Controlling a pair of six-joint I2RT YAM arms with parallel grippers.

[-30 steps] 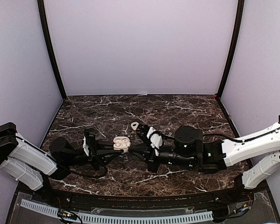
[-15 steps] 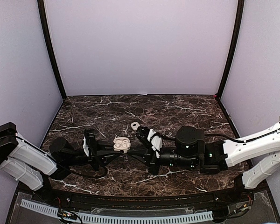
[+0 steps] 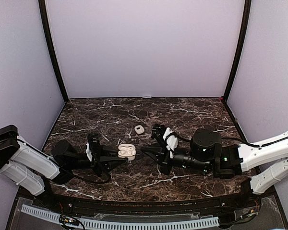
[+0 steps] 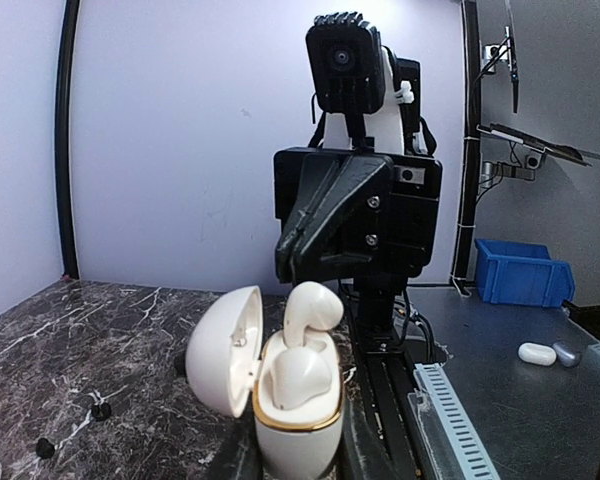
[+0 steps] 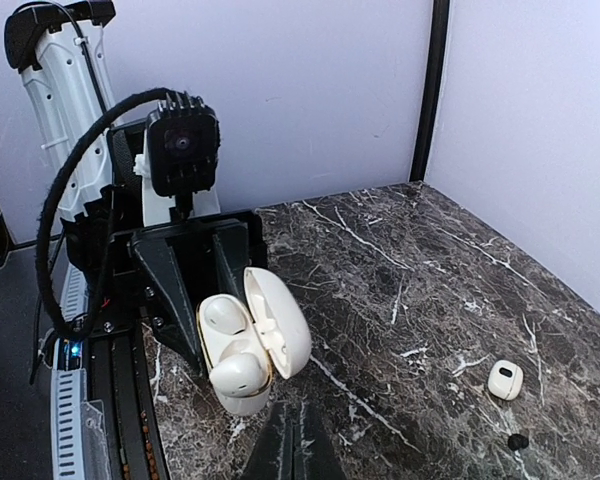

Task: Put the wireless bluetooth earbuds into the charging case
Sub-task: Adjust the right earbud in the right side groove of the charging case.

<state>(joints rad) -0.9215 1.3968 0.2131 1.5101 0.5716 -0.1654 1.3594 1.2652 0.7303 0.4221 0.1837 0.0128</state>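
My left gripper [image 3: 119, 156] is shut on the base of the white charging case [image 4: 298, 415], which has a gold rim and stands upright with its lid [image 4: 223, 350] swung open. One white earbud [image 4: 296, 378] sits low in the case. A second white earbud [image 4: 312, 310] sticks up out of its slot, tilted and only partly in. The right wrist view shows the same case [image 5: 242, 345], with the raised earbud [image 5: 238, 372] nearest the camera. My right gripper [image 5: 295, 435] is shut and empty, its tip a short way right of the case [image 3: 127, 152].
A small white rounded piece [image 3: 139, 129] lies on the marble behind the grippers, also seen from the right wrist [image 5: 505, 379]. A tiny black bit [image 5: 518, 441] lies near it. Off the table are a blue bin [image 4: 525, 272] and two pebble-like items [image 4: 537, 353].
My right arm has drawn back to the right, away from the case. The case, still held by the left gripper, has shifted slightly right.
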